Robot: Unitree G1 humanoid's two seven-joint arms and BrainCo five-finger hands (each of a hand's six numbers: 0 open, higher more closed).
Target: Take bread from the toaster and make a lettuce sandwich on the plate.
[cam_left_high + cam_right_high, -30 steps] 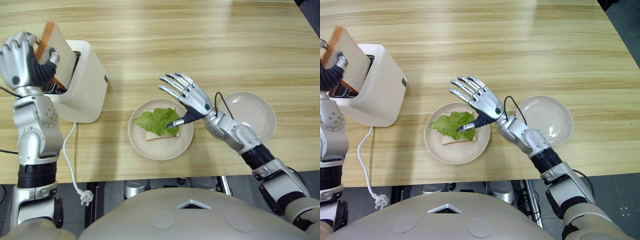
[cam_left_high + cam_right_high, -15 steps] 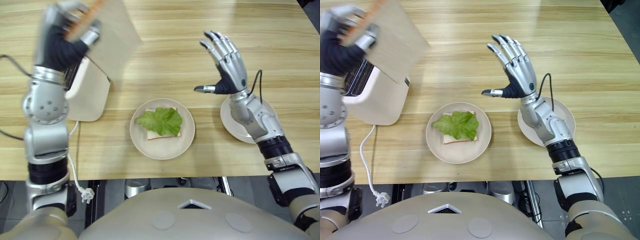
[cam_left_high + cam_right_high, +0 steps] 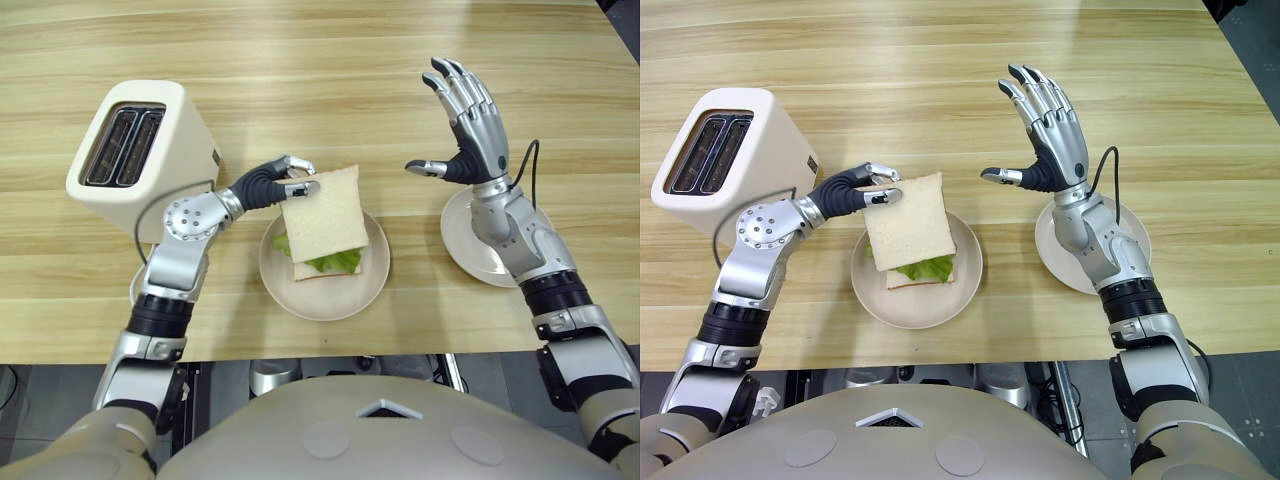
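Observation:
A slice of bread is held tilted over the lettuce and the lower slice on the beige plate at the table's middle. My left hand pinches the slice's upper left corner. The white toaster stands to the left with both slots showing dark. My right hand is raised above the small plate on the right, fingers spread and holding nothing.
A second, smaller plate sits at the right under my right forearm. The toaster's cord runs toward the front table edge behind my left arm. Bare wooden table stretches behind the plates.
My left hand has carried the bread slice from above the toaster down to just above the lettuce on the plate. My right hand moved up and to the right, away from the sandwich plate.

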